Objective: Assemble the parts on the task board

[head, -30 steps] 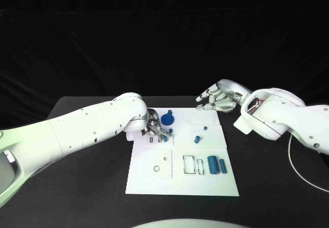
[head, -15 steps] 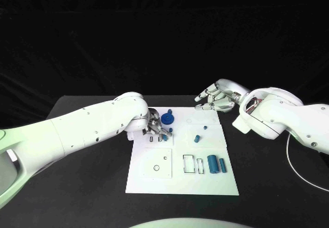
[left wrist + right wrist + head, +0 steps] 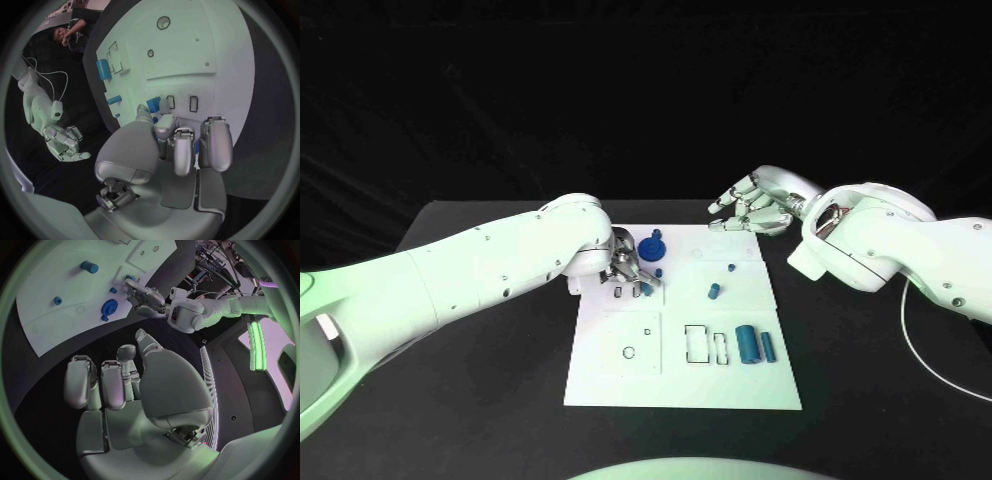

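White board point(image 3: 733, 390) sits mid-table w/ blue pieces spread over it. Left hand point(image 3: 629, 268) is low on the board's upper-left part, fingers point(image 3: 185, 150) curled down round a small blue piece point(image 3: 646, 290); blue shows between thumb and fingers in the left wrist view, so it looks like fingers set round that piece but not yet closed on it, tip down toward the small slots point(image 3: 194, 103) just ahead of the fingertips. Round blue gear-like part point(image 3: 652, 249) lies just beyond the hand, touching or nearly so, can't tell which. A short peg point(image 3: 714, 293) and a tiny stud point(image 3: 731, 268) lie to the hand's inner side, nearer board centre; two bigger cylinders point(image 3: 756, 346) sit well apart from it, toward the robot, beside outlined rectangles point(image 3: 697, 345).

Right hand point(image 3: 754, 208) hovers high over the board's far corner, fingers loosely bent and apart, holding nothing.

Step in hand, prob.: closing the fingers on the piece to pick it up. Next move is to close the fingers on it w/o tipping it. It's not in the slot yet.
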`<state>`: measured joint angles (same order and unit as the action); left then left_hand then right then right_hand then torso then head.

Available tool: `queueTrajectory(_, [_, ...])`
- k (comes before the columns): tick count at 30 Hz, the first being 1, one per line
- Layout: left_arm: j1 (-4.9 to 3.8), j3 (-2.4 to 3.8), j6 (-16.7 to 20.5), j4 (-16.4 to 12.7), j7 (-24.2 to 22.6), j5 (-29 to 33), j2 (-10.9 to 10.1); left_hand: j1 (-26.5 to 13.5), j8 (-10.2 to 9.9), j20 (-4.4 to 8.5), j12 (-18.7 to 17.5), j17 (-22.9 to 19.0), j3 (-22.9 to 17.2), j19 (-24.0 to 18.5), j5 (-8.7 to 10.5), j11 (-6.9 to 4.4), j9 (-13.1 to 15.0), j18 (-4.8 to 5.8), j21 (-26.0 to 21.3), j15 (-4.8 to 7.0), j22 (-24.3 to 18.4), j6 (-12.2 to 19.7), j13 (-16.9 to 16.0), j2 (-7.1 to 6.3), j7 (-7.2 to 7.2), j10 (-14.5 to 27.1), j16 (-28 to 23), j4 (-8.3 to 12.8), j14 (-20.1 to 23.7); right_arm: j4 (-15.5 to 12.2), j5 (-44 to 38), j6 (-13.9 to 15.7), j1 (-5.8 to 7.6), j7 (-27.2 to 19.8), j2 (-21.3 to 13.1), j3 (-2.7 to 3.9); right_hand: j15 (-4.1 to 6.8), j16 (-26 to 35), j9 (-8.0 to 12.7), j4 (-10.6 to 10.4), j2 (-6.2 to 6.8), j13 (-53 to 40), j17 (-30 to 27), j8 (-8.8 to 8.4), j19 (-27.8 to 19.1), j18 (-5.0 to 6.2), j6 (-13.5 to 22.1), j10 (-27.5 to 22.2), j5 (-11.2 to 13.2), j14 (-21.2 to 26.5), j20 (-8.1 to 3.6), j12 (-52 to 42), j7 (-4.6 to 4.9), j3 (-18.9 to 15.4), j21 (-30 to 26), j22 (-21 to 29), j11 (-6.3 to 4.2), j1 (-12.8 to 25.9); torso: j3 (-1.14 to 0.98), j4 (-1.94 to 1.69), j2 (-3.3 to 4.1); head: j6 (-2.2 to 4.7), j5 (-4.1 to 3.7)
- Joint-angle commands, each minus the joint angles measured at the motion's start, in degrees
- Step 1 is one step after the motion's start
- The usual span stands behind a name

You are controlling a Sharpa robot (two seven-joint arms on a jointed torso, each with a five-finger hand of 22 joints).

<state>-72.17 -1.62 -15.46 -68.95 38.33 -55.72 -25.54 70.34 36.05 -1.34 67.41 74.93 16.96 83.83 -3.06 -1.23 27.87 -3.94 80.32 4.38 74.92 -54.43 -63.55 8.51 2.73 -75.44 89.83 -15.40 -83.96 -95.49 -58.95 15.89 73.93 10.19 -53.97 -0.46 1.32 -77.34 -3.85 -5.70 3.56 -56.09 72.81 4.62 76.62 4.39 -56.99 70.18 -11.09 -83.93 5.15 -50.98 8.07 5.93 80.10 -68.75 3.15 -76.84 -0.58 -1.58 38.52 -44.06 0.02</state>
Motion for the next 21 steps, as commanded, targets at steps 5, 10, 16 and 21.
queueTrajectory(5, [0.03,0.01,-0.77,0.26,0.07,-0.13,0.27,1.64,0.49,-0.11,0.04,15.07,-1.47,0.38,0.21,-0.16,0.63,0.75,0.14,0.40,1.75,0.77,0.00,0.32,-0.14,-0.31,0.17,0.56,-6.04,0.04,-0.56,-0.96,-0.04,-0.05,0.14,-0.01,-0.15,0.23,-0.03,-0.19,-0.30,0.05,-0.05,0.34,-0.49,0.38,-0.18,-0.30,-0.17,-2.14,0.00,0.23,0.06,-0.02,-0.26,0.05,-0.10,0.05,-0.01,-0.06,-0.01,-0.06,-0.03])
queueTrajectory(10, [0.05,0.01,-0.81,0.37,0.00,0.26,0.34,5.97,0.44,-0.01,-0.19,15.07,-4.95,0.33,0.16,-0.43,1.16,0.74,0.16,0.59,1.89,1.61,0.11,1.70,-0.41,-0.11,0.17,3.17,-6.04,0.12,-0.55,-1.04,-0.06,-0.08,0.24,-0.02,-0.15,0.23,-0.03,-0.19,-0.30,0.05,-0.05,0.34,-0.49,0.38,-0.18,-0.30,-0.17,-2.14,0.00,0.23,0.06,-0.02,-0.26,0.05,-0.10,0.05,-0.01,-0.04,-0.01,-0.10,-0.02])
queueTrajectory(16, [0.11,0.01,-1.45,-0.03,-0.14,0.76,0.11,11.24,-0.62,0.24,-1.02,15.07,-9.61,0.30,0.07,-0.60,1.16,0.77,0.27,0.80,2.17,2.92,0.64,2.13,-0.52,0.57,0.17,6.79,-6.04,0.18,-0.53,-1.14,-0.08,-0.10,0.34,-0.03,-0.15,0.23,-0.03,-0.19,-0.30,0.05,-0.05,0.34,-0.49,0.38,-0.18,-0.30,-0.17,-2.14,0.00,0.23,0.06,-0.02,-0.26,0.05,-0.10,0.05,-0.03,-0.09,-0.01,-0.27,-0.08])
queueTrajectory(21, [0.18,0.00,-1.39,-0.15,-0.29,0.87,-0.05,14.36,-2.43,0.17,-2.08,15.07,-14.04,0.24,-2.43,-0.36,0.57,0.77,0.24,0.66,2.29,3.99,1.34,1.26,-0.17,1.31,0.17,9.29,-6.04,0.19,-0.46,-1.31,-0.08,-0.08,0.41,-0.04,-0.15,0.23,-0.03,-0.19,-0.30,0.05,-0.05,0.34,-0.49,0.38,-0.18,-0.30,-0.17,-2.14,0.00,0.23,0.06,-0.02,-0.26,0.05,-0.10,0.05,-0.03,-0.11,-0.02,-0.30,0.01])
